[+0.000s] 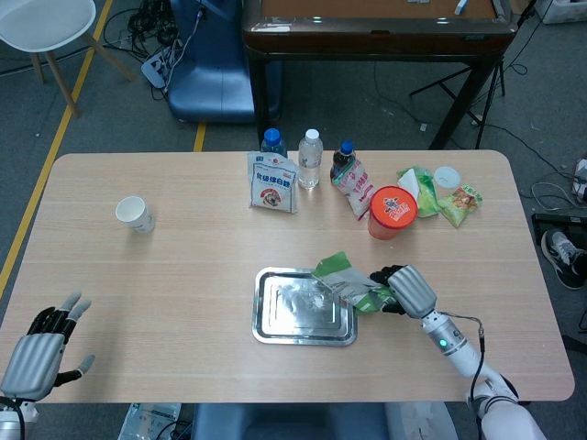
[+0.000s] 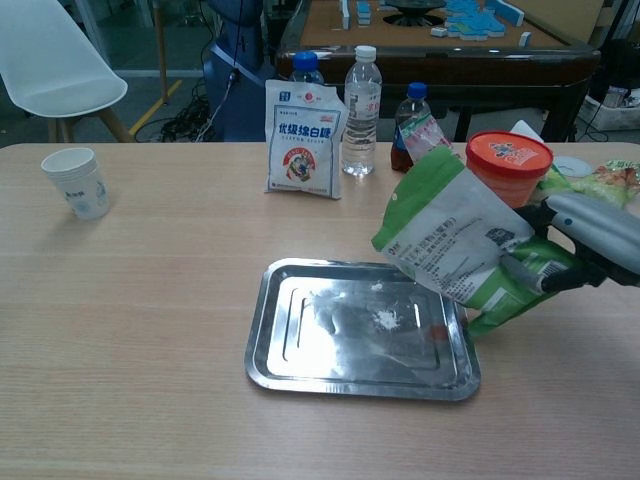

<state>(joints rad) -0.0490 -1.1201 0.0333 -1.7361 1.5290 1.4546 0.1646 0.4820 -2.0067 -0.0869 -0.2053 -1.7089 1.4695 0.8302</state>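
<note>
Green pouch [image 2: 455, 250] gripped in your right hand [image 2: 590, 240], tilted over steel tray's [image 2: 290, 365] right edge; pouring step; tip mouth lower. Left hand [image 1: 37, 353] empty, fingers spread.

This looks like a robotics lab or test room, not a home; the light wooden bench [image 1: 183, 266] stands on grey floor marked with a yellow tape line [image 1: 50, 147]; loose cables and a power strip [image 1: 154, 64] lie on the floor behind it; a white plastic chair [image 1: 41, 23] and a dark game table [image 2: 440, 45] with blue tiles [image 2: 480, 15] stand at the back; packaged snacks and bottles sit lined up like test props.
</note>
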